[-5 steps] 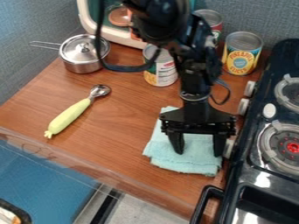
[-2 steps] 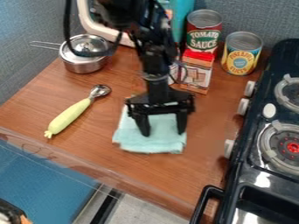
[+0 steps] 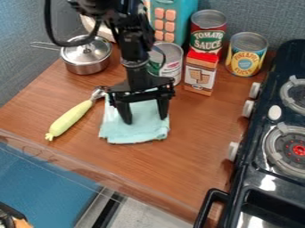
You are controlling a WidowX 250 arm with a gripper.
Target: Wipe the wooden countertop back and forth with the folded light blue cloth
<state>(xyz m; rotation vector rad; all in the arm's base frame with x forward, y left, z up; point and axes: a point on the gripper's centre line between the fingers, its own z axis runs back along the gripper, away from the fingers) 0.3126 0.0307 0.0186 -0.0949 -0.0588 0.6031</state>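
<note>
Cloth (image 3: 142, 127) nearer scoop (image 3: 71, 118); perhaps touching

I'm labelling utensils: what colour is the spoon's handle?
The handle is pale yellow-green, clear in the camera view.

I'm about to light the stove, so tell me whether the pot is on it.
No, the pot stands on the wooden counter, apart from the stove.

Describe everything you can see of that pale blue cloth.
The cloth is pale blue-green, looks like soft fabric, and appears folded into a rough square with a slightly wavy front edge. It lies on the brown counter, beside the yellow-handled scoop. The robot's black tool is over it, fingers apart; whether they press on it, I cannot tell.
</note>
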